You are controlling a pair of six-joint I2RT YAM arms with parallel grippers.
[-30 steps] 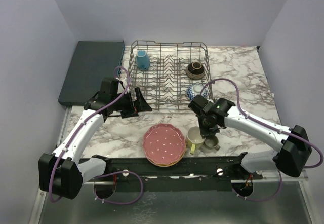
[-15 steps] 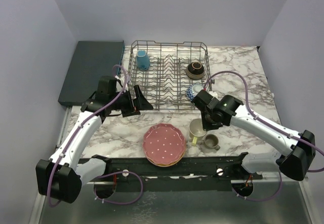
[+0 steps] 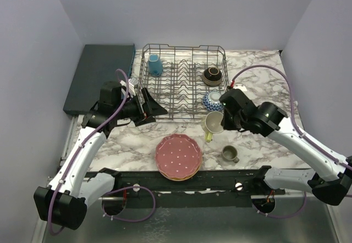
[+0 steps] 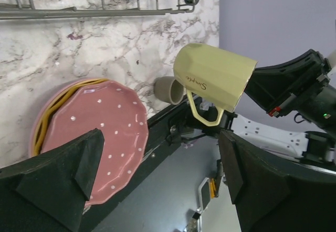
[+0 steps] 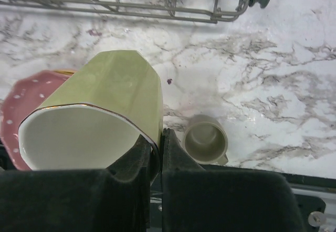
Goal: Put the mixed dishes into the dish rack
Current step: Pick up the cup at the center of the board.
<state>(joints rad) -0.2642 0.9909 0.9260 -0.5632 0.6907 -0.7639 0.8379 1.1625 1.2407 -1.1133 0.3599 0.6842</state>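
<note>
Carrying the yellow mug (image 3: 212, 123) clear of the marble tabletop (image 3: 258, 83), tilted but still opening upward with the handle pointing to the front, just in front of the dish rack's (image 3: 184, 47) near right corner. Pinched by the right gripper (image 5: 158, 140), one finger inside the rim and one outside, clamped on that thin wall alone. Likely to swivel or slide out of so narrow a hold, with most of the weight hanging beyond the fingers. Would then drop onto the marble, or strike the olive-grey mug (image 3: 230, 154) or the pink dotted plate (image 3: 177, 154) topping the stack nearby. Could also snag the handle on the front wire, or knock the blue patterned bowl (image 3: 212, 99) sitting in that corner, if brought in too low. Worth minding the left gripper (image 4: 158, 143) as well: spread wide, holding nothing, hovering by the rack's near left corner.
</note>
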